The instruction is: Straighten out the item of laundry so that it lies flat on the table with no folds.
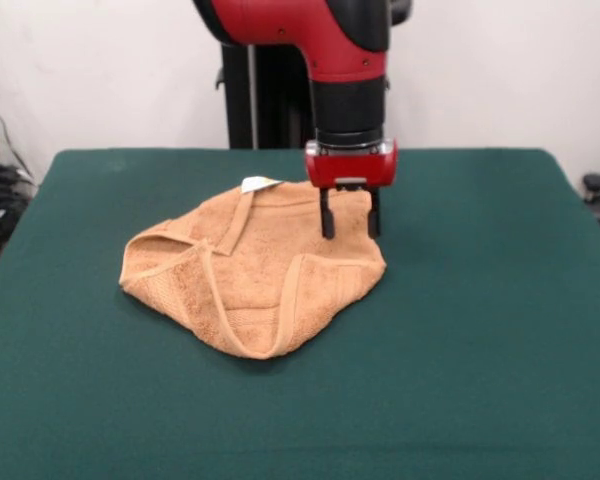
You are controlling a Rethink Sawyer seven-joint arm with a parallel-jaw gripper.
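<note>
The orange-tan terry towel point(252, 268) lies crumpled in the middle of the dark green table point(480, 330), with several edges folded over onto itself. Its small white tag point(259, 184) shows at the far edge. My gripper point(350, 232) hangs from the red and black arm straight down over the towel's far right corner. Its two black fingers point(327, 214) stand apart, open, with their tips at the cloth surface. I cannot tell whether the tips press the cloth.
The robot's pedestal point(255, 95) stands behind the table's far edge. Cables and dark gear point(0, 200) sit off the table's left side, and a dark object point(598, 190) sits off its right side.
</note>
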